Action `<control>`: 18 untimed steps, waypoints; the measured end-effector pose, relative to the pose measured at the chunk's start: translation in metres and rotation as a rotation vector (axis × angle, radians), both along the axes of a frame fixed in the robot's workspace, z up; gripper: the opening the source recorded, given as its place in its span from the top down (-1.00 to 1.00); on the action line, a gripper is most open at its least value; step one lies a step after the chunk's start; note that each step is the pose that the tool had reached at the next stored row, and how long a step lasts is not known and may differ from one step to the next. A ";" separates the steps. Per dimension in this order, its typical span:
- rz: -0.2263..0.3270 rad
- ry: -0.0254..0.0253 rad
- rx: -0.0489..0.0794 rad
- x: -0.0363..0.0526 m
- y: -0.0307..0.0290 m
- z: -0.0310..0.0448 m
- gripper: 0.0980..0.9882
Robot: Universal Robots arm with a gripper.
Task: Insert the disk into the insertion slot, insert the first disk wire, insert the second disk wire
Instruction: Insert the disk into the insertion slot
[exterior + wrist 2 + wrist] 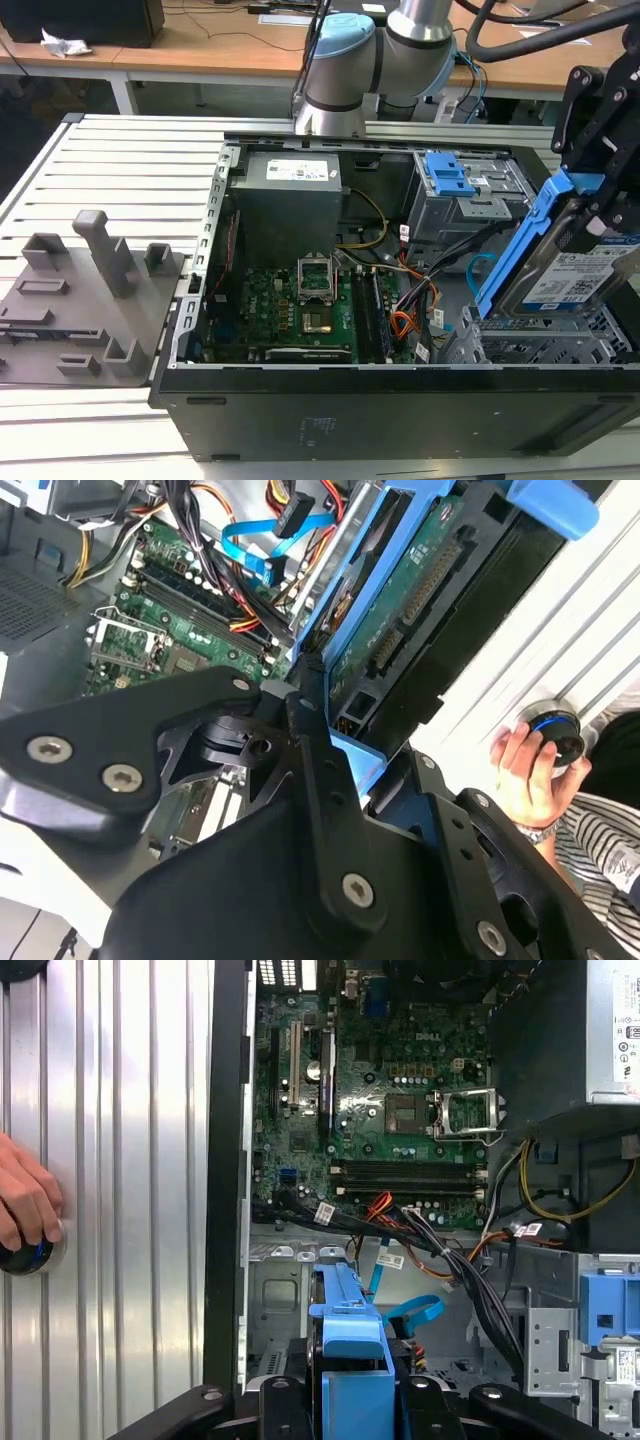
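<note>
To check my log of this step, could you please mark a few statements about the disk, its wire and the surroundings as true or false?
1. The gripper grips the disk in its blue carrier. True.
2. The disk lies flat, fully seated in the insertion slot. False: it is tilted, with its upper end raised in the gripper.
3. The second disk wire is plugged into the disk. False: in the second wrist view its connector hangs free inside the case.
4. A person's hand rests on a round knob on the slatted table. True.
5. A cooler covers the processor socket. False: the socket is bare.
</note>
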State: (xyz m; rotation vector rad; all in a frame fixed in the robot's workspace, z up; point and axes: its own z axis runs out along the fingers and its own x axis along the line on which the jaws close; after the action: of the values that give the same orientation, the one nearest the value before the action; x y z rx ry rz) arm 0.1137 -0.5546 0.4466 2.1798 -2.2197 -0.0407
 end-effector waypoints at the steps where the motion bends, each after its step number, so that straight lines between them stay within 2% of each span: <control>1: 0.000 0.0000 0.000 0.0000 0.0000 -0.0020 0.40; 5: 0.000 0.0000 0.000 0.0000 0.0000 -0.0091 0.40; 8: 0.000 0.0000 0.000 0.0000 0.0000 -0.0189 0.40; 18: 0.000 0.0000 0.000 0.0000 0.0000 -0.0385 0.40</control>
State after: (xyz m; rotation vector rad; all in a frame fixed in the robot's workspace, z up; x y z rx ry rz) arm 0.1137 -0.5546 0.4080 2.1796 -2.2197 -0.0406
